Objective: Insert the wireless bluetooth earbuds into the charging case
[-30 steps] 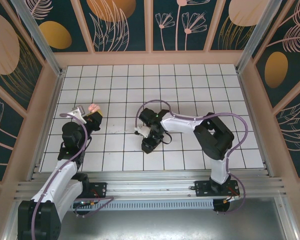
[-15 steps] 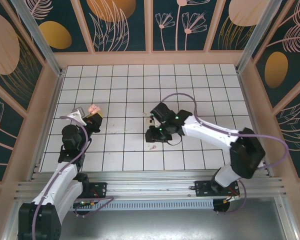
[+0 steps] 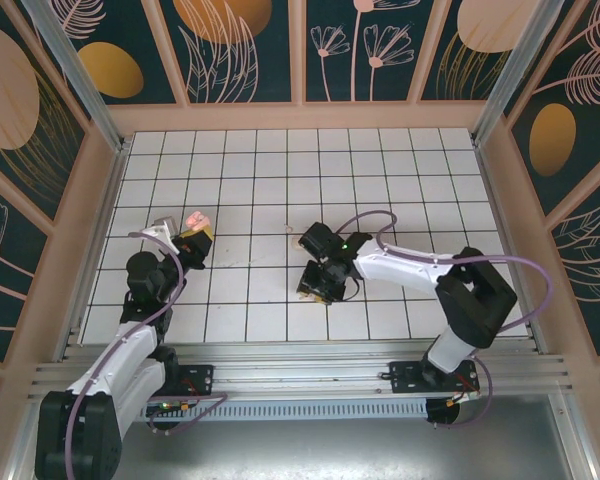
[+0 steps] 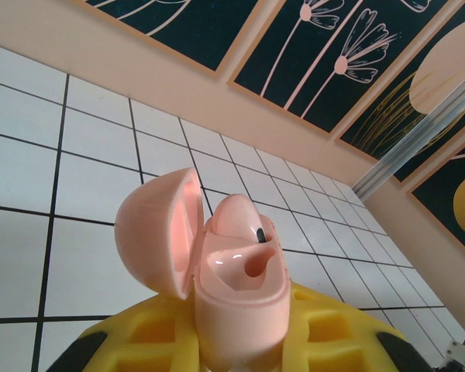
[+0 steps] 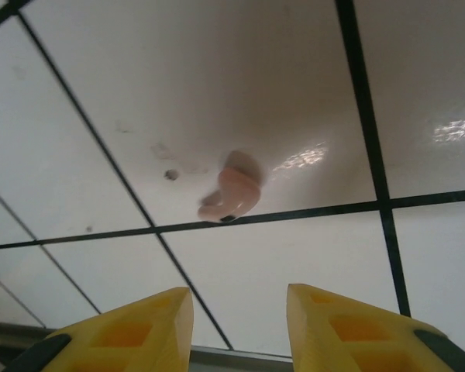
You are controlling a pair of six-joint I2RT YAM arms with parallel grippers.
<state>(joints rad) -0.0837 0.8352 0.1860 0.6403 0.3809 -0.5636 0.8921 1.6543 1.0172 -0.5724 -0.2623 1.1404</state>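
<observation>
Right wrist view: a small pale pink plastic earbud with a short stem [image 5: 232, 194] is seen lying on the white tiled table surface [image 5: 217, 77], touching a dark grout line [image 5: 294, 215]. The right gripper [image 5: 240, 325] is positioned short of it. Its yellow fingers [image 5: 132, 329] are held apart with nothing between them, and the earbud is not contacted.

In the left wrist view, the smooth salmon-pink rounded clamshell charging case [image 4: 236, 298] is presented open and upright, its lid [image 4: 159, 232] hinged over to the left. A second earbud [image 4: 234, 218], also pale pink, is seated in the far cavity, with a dark tip showing at its stem. The near cavity [image 4: 252, 267] is seen as a hollow. The base of the case is clamped between the yellow fingers of the left gripper [image 4: 244, 345].

In the top external view, the left gripper with the case is located at the left of the table, well apart from the right gripper, which is angled down to the tiles near the middle.
</observation>
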